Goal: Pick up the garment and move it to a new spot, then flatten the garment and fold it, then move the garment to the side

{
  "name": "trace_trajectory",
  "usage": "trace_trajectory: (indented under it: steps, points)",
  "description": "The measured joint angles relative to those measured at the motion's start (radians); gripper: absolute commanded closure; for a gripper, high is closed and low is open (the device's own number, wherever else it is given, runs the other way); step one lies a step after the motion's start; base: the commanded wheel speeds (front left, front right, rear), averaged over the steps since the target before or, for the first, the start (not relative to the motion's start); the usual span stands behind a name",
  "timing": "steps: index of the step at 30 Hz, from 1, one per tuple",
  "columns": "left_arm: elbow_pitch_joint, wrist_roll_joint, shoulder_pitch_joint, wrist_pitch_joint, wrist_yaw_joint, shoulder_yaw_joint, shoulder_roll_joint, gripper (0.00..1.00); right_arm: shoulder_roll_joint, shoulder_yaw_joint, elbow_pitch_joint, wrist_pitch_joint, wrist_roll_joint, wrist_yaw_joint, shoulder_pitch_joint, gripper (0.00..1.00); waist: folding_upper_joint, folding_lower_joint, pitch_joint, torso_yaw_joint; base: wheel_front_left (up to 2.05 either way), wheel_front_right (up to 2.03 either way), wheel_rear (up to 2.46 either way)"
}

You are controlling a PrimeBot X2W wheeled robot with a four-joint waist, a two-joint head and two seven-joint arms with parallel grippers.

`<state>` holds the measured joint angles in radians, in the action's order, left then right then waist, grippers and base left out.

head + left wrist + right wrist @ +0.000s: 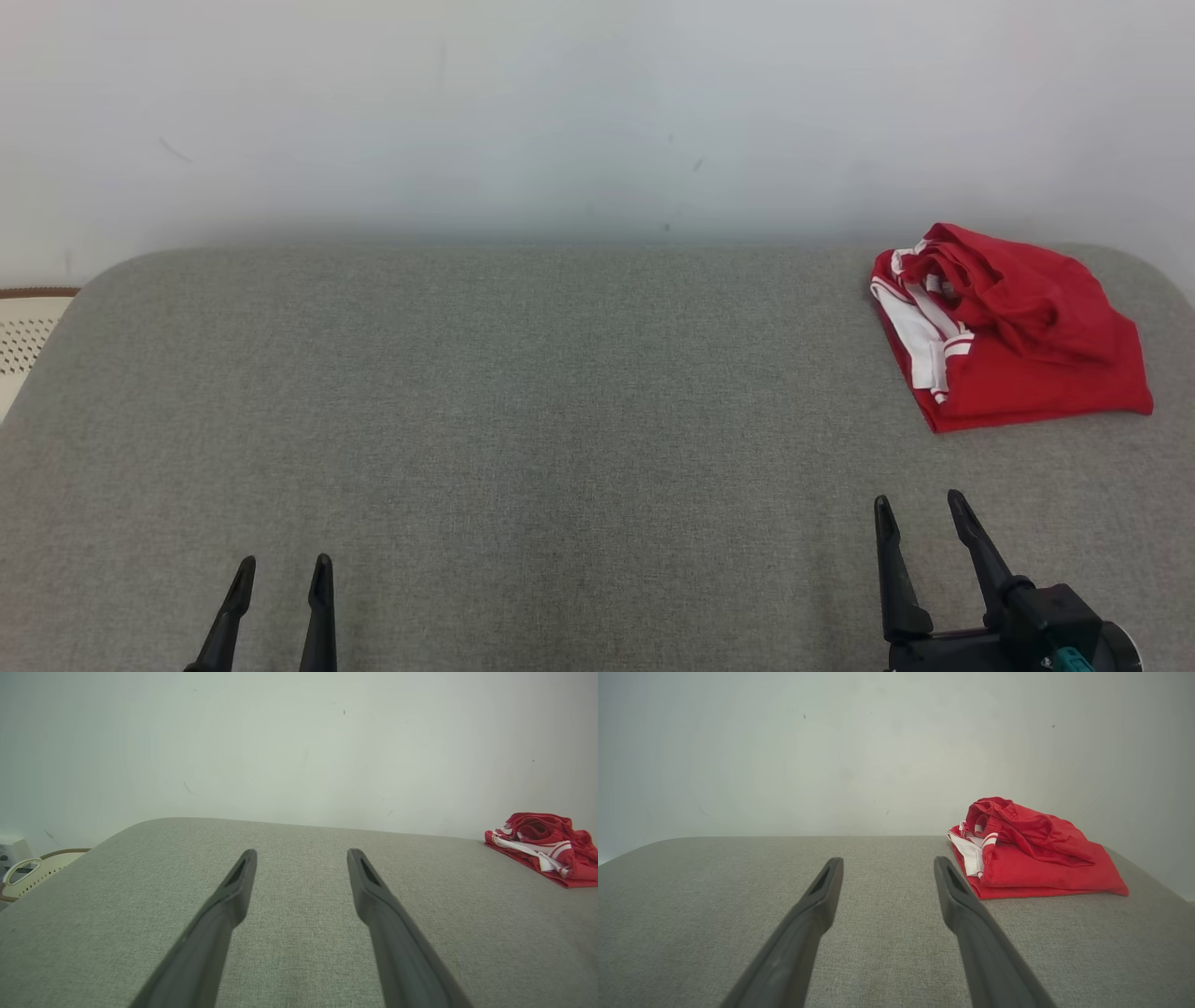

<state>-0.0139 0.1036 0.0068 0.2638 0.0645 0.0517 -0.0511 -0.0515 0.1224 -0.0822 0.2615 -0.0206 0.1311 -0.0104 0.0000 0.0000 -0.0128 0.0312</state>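
Observation:
The garment (1013, 331) is red with white stripes and lies bunched in a rough fold at the far right of the grey padded surface (523, 420). It also shows at the right edge of the left wrist view as the garment (546, 847), and ahead and to the right as the garment (1031, 854) in the right wrist view. My right gripper (920, 509) stands open at the lower right, short of the garment and empty. At the lower left my left gripper (283, 567) is open too, far from the garment, with nothing between its fingers.
A pale wall (597, 112) rises right behind the surface's far edge. Off the left edge sits a cream perforated basket (23, 336) with a brown rim. The surface's corners are rounded at far left and far right.

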Motion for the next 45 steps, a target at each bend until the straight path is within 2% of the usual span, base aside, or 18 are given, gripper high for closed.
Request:
trace_trajectory:
  steps: [9, 10, 16, 30, 45]
  points:
    - [0.006, 0.001, 0.008, 0.000, 0.005, 0.004, 0.000, 0.00, 0.000, -0.002, 0.001, 0.000, -0.004, 0.000, 0.000, 0.00, 0.0000, 0.0000, -0.001, -0.004, 0.00, 0.00, 0.00]
    - [0.002, 0.001, 0.008, 0.000, 0.005, 0.004, 0.000, 1.00, 0.000, -0.002, -0.003, -0.001, -0.004, 0.000, 0.002, 1.00, 0.0000, 0.0000, -0.001, -0.003, 0.00, 0.00, 0.00]
    - [-0.051, 0.022, 0.017, -0.021, 0.005, 0.007, 0.005, 1.00, 0.000, -0.001, -0.046, -0.008, -0.030, 0.000, 0.032, 1.00, 0.0000, 0.0000, -0.001, -0.004, 0.00, 0.00, 0.00]
    - [-0.087, 0.288, 0.008, -0.119, 0.013, 0.068, 0.006, 1.00, 0.000, 0.005, -0.094, -0.047, -0.327, 0.000, -0.007, 1.00, 0.0000, 0.0000, 0.002, -0.007, 0.00, 0.00, 0.00]
    - [-0.117, 0.533, -0.014, -0.202, 0.022, 0.119, 0.006, 1.00, 0.000, 0.010, -0.135, -0.080, -0.595, 0.000, -0.051, 1.00, 0.0000, 0.0000, 0.005, -0.010, 0.00, 0.00, 0.00]
